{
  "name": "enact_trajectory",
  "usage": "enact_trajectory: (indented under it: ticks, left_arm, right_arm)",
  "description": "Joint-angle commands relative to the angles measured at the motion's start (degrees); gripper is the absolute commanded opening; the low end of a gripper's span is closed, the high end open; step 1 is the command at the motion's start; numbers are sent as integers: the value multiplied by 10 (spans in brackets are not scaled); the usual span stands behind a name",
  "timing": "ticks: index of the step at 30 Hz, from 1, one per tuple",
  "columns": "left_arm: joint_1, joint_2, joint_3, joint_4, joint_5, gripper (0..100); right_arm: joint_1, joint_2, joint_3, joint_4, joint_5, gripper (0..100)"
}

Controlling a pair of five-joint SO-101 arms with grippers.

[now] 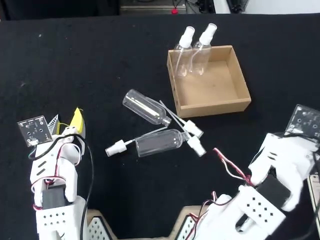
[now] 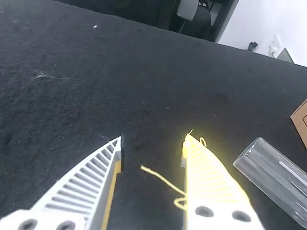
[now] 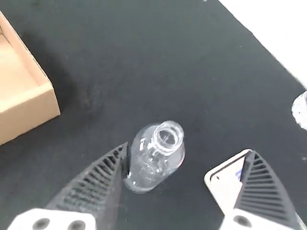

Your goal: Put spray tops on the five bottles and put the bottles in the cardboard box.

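Black surface (image 1: 100,65), carrying all items. Cardboard box (image 1: 214,107), open-topped, at 1 o'clock from the surface's middle; its near corner also appears in the right wrist view (image 3: 29,103). Boxed bottle A (image 1: 182,60) and boxed bottle B (image 1: 201,56), clear, side by side, each with a spray top fitted, lean against the box's 12 o'clock wall. Topless bottle (image 1: 145,107), clear, lies on its side near the middle of the surface, just off the box's 8 o'clock corner, open neck toward 4 o'clock; its base shows in the left wrist view (image 2: 273,175). Second topless bottle (image 1: 159,142), clear, lies just at 6 o'clock of the first, its open neck toward 3 o'clock, a loose spray top at its 9 o'clock end. Two more loose spray tops, one (image 1: 194,130) and another (image 1: 198,146), white with thin tubes, lie beside these two bottles' 3 o'clock ends. Upright bottle (image 3: 157,157), clear, open neck, stands between the fingers of the right claw (image 3: 187,151), which is spread; contact with the dark finger cannot be told. Left claw (image 1: 65,121), at 8 o'clock, spread and empty above bare surface (image 2: 152,141).
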Motion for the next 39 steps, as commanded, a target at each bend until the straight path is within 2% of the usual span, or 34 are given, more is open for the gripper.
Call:
enact_trajectory:
  ticks: [1, 8, 16, 25, 34, 39]
  left_arm:
    - [5, 2, 12, -10, -4, 202]
    - [5, 2, 12, -10, -4, 202]
    - [5, 1, 12, -11, -4, 202]
    - [5, 1, 12, -11, -4, 202]
    - [5, 1, 12, -10, -4, 202]
    - [5, 2, 12, -10, -4, 202]
  right_arm:
    - [10, 64, -106, 33, 2, 336]
    - [10, 289, -229, 97, 6, 339]
    - [4, 268, -167, 69, 27, 339]
    - [8, 175, 36, -122, 50, 336]
    - [8, 211, 101, -285, 30, 336]
    - [6, 251, 105, -314, 30, 336]
